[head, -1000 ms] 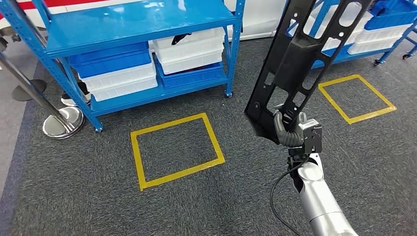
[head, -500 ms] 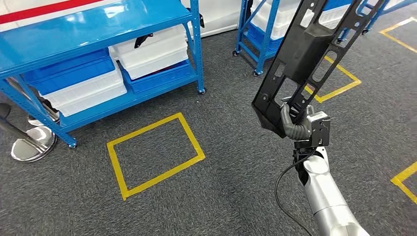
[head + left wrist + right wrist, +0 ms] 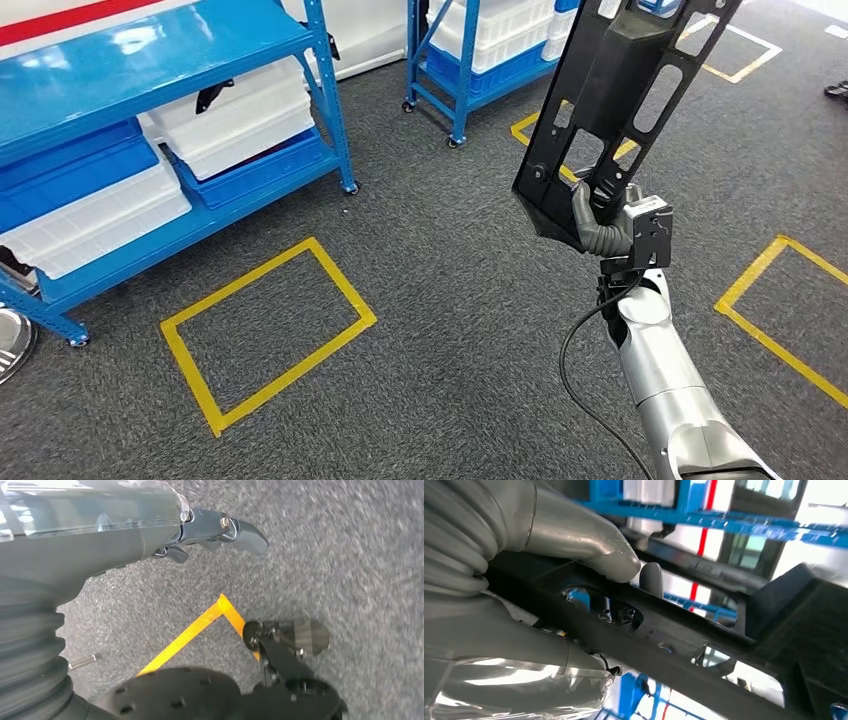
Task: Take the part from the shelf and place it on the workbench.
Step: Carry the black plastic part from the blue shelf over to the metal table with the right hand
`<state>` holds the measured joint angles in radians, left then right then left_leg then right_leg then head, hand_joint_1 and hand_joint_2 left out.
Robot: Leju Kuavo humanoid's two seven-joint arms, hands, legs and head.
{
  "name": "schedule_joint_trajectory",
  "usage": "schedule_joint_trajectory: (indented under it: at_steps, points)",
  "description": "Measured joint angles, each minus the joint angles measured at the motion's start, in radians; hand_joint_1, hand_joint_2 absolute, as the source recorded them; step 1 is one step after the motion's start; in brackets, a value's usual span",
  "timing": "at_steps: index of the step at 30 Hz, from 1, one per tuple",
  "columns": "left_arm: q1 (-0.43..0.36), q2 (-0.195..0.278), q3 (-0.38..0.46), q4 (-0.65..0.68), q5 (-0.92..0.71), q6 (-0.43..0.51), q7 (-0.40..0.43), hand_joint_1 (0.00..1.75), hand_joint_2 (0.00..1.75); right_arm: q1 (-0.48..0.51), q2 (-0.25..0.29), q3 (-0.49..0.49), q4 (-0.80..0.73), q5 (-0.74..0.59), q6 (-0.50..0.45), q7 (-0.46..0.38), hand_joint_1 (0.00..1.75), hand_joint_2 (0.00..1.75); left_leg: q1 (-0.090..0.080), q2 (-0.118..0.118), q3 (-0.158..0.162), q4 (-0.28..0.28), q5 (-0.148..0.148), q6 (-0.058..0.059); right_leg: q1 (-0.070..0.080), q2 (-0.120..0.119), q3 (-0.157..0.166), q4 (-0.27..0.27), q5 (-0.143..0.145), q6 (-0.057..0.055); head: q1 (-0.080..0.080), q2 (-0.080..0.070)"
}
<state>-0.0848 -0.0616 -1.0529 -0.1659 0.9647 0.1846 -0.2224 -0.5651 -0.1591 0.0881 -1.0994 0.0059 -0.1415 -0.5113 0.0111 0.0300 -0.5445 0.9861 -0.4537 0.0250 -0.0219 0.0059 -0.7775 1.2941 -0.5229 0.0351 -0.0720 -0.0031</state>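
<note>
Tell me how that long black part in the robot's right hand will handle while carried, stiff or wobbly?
The black part probably stays stiff: it holds straight though gripped near its lower end. It looks light, full of cutouts. Rising far above the right hand, it may tend to swing or tip.

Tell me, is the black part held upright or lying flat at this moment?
Nearly upright, leaning a little. The right hand grips the black part at its lower end, and the part rises from there to the picture's top edge, above the carpet.

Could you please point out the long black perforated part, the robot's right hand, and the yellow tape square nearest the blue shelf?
Long black perforated part (image 3: 612, 95): head view, on its solid middle.
Right hand (image 3: 597, 232): head view, on its grey fingers gripping the part.
Yellow tape square (image 3: 340, 285): head view, on its right edge.
</note>
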Motion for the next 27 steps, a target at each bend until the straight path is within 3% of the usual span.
schedule_joint_trajectory:
  at_steps: [1,3,5,6,8,9,11,13,14,15,16,17,19,21,23,24,25,27]
  points:
    - [0.000,-0.001,0.001,0.000,0.000,0.000,0.003,0.00,1.75,-0.003,0.001,0.000,0.001,0.003,0.000,0.002,1.75,1.75,0.001,0.013,-0.001,0.002,-0.002,-0.003,-0.005,-0.006,0.014,-0.018,0.017,0.004,0.000,0.000]
    - [-0.002,-0.002,0.001,0.000,-0.001,0.002,0.010,0.00,1.75,-0.021,0.004,0.000,0.002,0.008,0.000,0.008,1.75,1.75,0.002,0.039,-0.001,0.010,-0.008,-0.013,-0.010,-0.038,0.085,-0.140,0.069,0.010,0.000,0.000]
    - [-0.004,-0.002,0.001,0.000,-0.005,0.003,0.015,0.00,1.75,-0.050,0.010,0.001,0.006,0.010,0.000,0.013,1.75,1.75,-0.004,0.062,-0.002,0.019,-0.017,-0.026,-0.005,-0.071,0.137,-0.238,0.094,0.003,0.000,0.000]
    - [-0.005,-0.002,0.001,0.000,-0.009,0.003,0.016,0.00,1.75,-0.061,0.014,0.002,0.009,0.011,-0.001,0.014,1.75,1.75,-0.007,0.072,-0.001,0.022,-0.021,-0.033,-0.001,-0.076,0.144,-0.254,0.092,-0.004,0.000,0.000]
    - [-0.007,-0.003,0.000,0.000,-0.019,0.003,0.018,0.00,1.75,-0.075,0.017,0.003,0.016,0.012,-0.006,0.017,1.75,1.75,-0.008,0.089,0.003,0.021,-0.025,-0.043,0.003,-0.052,0.140,-0.253,0.094,-0.019,0.000,0.000]
    - [-0.009,-0.003,-0.001,0.000,-0.025,0.002,0.018,0.00,1.75,-0.081,0.017,0.003,0.019,0.013,-0.009,0.019,1.75,1.75,-0.005,0.082,0.003,0.026,-0.032,-0.050,0.002,-0.042,0.139,-0.255,0.095,-0.026,0.000,0.000]
    - [-0.013,-0.004,-0.004,0.000,-0.036,0.001,0.020,0.00,1.75,-0.094,0.019,0.003,0.024,0.015,-0.015,0.024,1.75,1.75,0.001,0.034,-0.021,0.083,-0.073,-0.058,0.001,-0.021,0.138,-0.258,0.099,-0.039,0.000,0.000]
    - [-0.016,-0.004,-0.007,0.000,-0.043,-0.001,0.026,0.00,1.75,-0.105,0.021,0.003,0.026,0.019,-0.018,0.029,1.75,1.75,0.002,-0.014,-0.081,0.214,-0.141,-0.058,0.002,-0.001,0.136,-0.258,0.101,-0.047,0.000,0.000]
    - [-0.017,-0.004,-0.008,0.000,-0.048,-0.003,0.029,0.00,1.75,-0.107,0.023,0.003,0.027,0.024,-0.020,0.033,1.75,1.75,0.001,-0.020,-0.111,0.278,-0.164,-0.057,0.004,0.012,0.135,-0.258,0.101,-0.049,0.000,0.000]
    - [-0.020,-0.004,-0.010,0.000,-0.051,-0.004,0.033,0.00,1.75,-0.108,0.024,0.003,0.028,0.029,-0.022,0.037,1.75,1.75,0.001,-0.023,-0.130,0.315,-0.169,-0.055,0.007,0.026,0.135,-0.257,0.102,-0.049,0.000,0.000]
    - [-0.024,-0.004,-0.013,0.000,-0.056,-0.005,0.035,0.00,1.75,-0.108,0.024,0.003,0.029,0.035,-0.025,0.041,1.75,1.75,0.001,-0.025,-0.131,0.312,-0.152,-0.051,0.008,0.041,0.135,-0.256,0.102,-0.050,0.000,0.000]
    - [-0.027,-0.004,-0.016,0.000,-0.060,-0.007,0.038,0.00,1.75,-0.108,0.025,0.002,0.030,0.041,-0.028,0.045,1.75,1.75,0.001,-0.029,-0.114,0.270,-0.118,-0.047,0.009,0.057,0.136,-0.255,0.102,-0.050,0.000,0.000]
    - [-0.031,-0.004,-0.025,0.000,-0.064,-0.008,0.041,0.00,1.75,-0.110,0.028,0.002,0.030,0.047,-0.032,0.049,1.75,1.75,0.002,-0.069,-0.059,0.135,-0.044,-0.037,0.010,0.087,0.135,-0.252,0.103,-0.047,0.000,0.000]
    - [-0.034,-0.003,-0.030,0.000,-0.064,-0.009,0.043,0.00,1.75,-0.114,0.032,0.003,0.031,0.049,-0.033,0.050,1.75,1.75,0.003,-0.105,-0.027,0.054,-0.020,-0.034,0.006,0.113,0.127,-0.250,0.108,-0.037,0.000,0.000]
    - [-0.036,-0.003,-0.032,0.000,-0.065,-0.010,0.044,0.00,1.75,-0.114,0.031,0.002,0.031,0.050,-0.034,0.051,1.75,1.75,0.001,-0.096,-0.021,0.039,-0.022,-0.031,0.001,0.139,0.118,-0.256,0.118,-0.020,0.000,0.000]
    - [-0.038,-0.004,-0.033,0.000,-0.066,-0.011,0.045,0.00,1.75,-0.113,0.030,0.002,0.031,0.053,-0.034,0.052,1.75,1.75,0.002,-0.083,-0.019,0.034,-0.017,-0.025,-0.001,0.139,0.116,-0.257,0.120,-0.014,0.000,0.000]
    - [-0.040,-0.005,-0.033,0.000,-0.067,-0.012,0.045,0.00,1.75,-0.114,0.029,0.002,0.031,0.056,-0.035,0.053,1.75,1.75,0.003,-0.069,-0.015,0.026,-0.012,-0.017,0.002,0.123,0.110,-0.249,0.113,-0.009,0.000,0.000]
    - [-0.044,-0.006,-0.034,0.000,-0.072,-0.013,0.049,0.00,1.75,-0.120,0.028,0.002,0.031,0.066,-0.037,0.060,1.75,1.75,0.004,-0.040,-0.010,0.013,-0.004,-0.005,0.006,0.055,0.071,-0.169,0.067,-0.004,0.000,0.000]
